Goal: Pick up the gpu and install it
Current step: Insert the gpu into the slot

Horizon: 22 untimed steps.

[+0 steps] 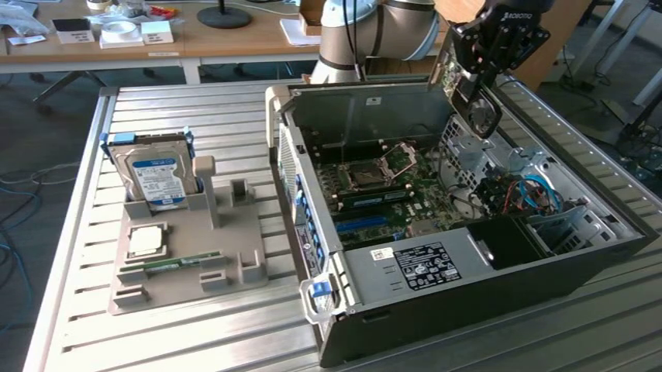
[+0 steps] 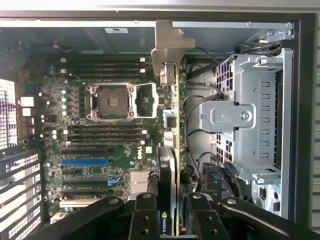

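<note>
Black pincer [image 2: 170, 207] clenched on the thin green-and-dark gpu card with silver end bracket [image 2: 171, 125], hanging edge-down above the green motherboard [image 2: 100, 130] inside the open black computer case [image 1: 466, 294]; I'd square its long edge to the motherboard's blue slot [image 2: 82, 161], clear of the cables [image 2: 192, 115].

One gpu [image 2: 172, 120], one computer case [image 1: 497, 302], one hard drive [image 1: 157, 177], one grey holder [image 1: 232, 267]

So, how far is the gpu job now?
Done: the gpu is picked up; the gripper is shut on it. In hand: it hangs on edge above the open case, over the motherboard. Left: the card is not yet seated in a slot.
</note>
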Each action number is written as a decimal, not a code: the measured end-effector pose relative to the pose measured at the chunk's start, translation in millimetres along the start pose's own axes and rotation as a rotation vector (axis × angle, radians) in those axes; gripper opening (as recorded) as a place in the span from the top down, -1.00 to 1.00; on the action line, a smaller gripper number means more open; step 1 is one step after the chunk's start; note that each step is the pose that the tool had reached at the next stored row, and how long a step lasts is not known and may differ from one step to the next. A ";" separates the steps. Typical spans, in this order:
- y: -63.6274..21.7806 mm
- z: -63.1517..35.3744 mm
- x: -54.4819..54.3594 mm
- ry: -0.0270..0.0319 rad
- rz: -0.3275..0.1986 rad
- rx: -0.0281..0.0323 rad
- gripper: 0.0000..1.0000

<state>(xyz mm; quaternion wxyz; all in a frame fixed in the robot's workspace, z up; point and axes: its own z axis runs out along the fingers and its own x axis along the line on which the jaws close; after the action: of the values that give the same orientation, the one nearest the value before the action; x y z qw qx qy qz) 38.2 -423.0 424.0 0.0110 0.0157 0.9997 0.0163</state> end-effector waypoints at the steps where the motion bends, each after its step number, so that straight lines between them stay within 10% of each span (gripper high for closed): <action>1: 0.0 0.0 0.0 0.0000 0.000 0.0000 0.47; 22: 0.0 0.2 1.2 0.0032 -0.100 0.0006 0.47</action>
<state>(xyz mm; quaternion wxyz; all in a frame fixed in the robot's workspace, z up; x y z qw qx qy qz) 37.0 -423.0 423.7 0.0102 -0.0344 0.9992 0.0154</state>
